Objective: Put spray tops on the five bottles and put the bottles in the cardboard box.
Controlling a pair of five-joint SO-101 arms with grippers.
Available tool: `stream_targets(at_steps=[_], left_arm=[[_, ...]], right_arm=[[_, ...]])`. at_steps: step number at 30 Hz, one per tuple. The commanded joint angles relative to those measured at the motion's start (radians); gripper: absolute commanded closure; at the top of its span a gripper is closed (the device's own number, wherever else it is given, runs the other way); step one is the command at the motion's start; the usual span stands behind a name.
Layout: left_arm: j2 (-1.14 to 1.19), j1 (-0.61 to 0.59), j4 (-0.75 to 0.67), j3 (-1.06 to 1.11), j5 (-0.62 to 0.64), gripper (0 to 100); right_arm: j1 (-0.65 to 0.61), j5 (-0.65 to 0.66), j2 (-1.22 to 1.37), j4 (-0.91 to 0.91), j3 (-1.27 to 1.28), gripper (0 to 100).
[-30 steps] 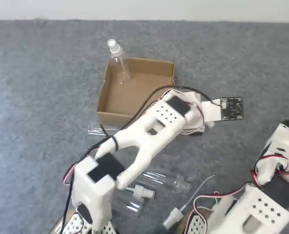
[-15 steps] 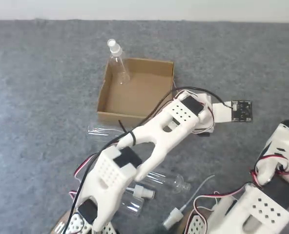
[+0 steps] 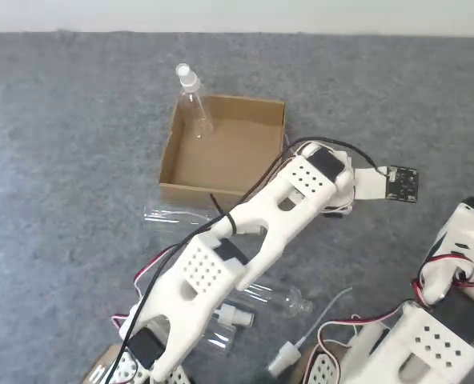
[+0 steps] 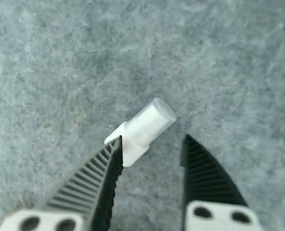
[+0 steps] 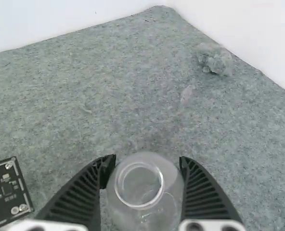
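A small white spray top [image 4: 142,129] lies on the grey carpet between the fingers of my left gripper [image 4: 152,139], which is open; the top rests close to one fingertip. The left arm [image 3: 301,188] stretches out to the right of the cardboard box [image 3: 221,184]. My right gripper [image 5: 146,161] is shut on a clear bottle [image 5: 138,186] with an open neck and no top. One bottle with a spray top [image 3: 192,100] stands at the box's far left corner. Three clear bottles [image 3: 171,216] [image 3: 279,298] [image 3: 214,326] lie on the carpet nearer the arm bases.
A loose spray top with a long tube [image 3: 289,354] lies near the right arm's base [image 3: 413,340]. A lump of fluff [image 5: 212,60] sits near the carpet's corner. Open carpet lies left of the box and beyond it.
The left arm has stretched farther to the right, away from the box. The right arm has kept still.
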Motion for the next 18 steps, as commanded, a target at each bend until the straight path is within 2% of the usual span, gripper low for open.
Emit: stream_targets(at_steps=[1, 3, 10, 14, 18], left_arm=[[0.078, 0.008, 0.173, -0.262, -0.002, 85], [0.126, 0.008, 0.212, -0.36, 0.0, 85], [0.292, 0.006, 0.216, -0.608, 0.084, 83], [0.351, 0.005, 0.219, -0.68, 0.098, 76], [0.365, 0.002, 0.232, -0.713, 0.143, 73]], right_arm=[[0.007, 0.017, -0.027, -0.021, -0.077, 91.4], [0.007, 0.017, -0.027, -0.021, -0.077, 91.4], [0.007, 0.021, -0.027, -0.021, -0.077, 91.4], [0.007, 0.021, -0.027, -0.019, -0.077, 91.4], [0.007, 0.021, -0.027, -0.019, -0.077, 91.4]])
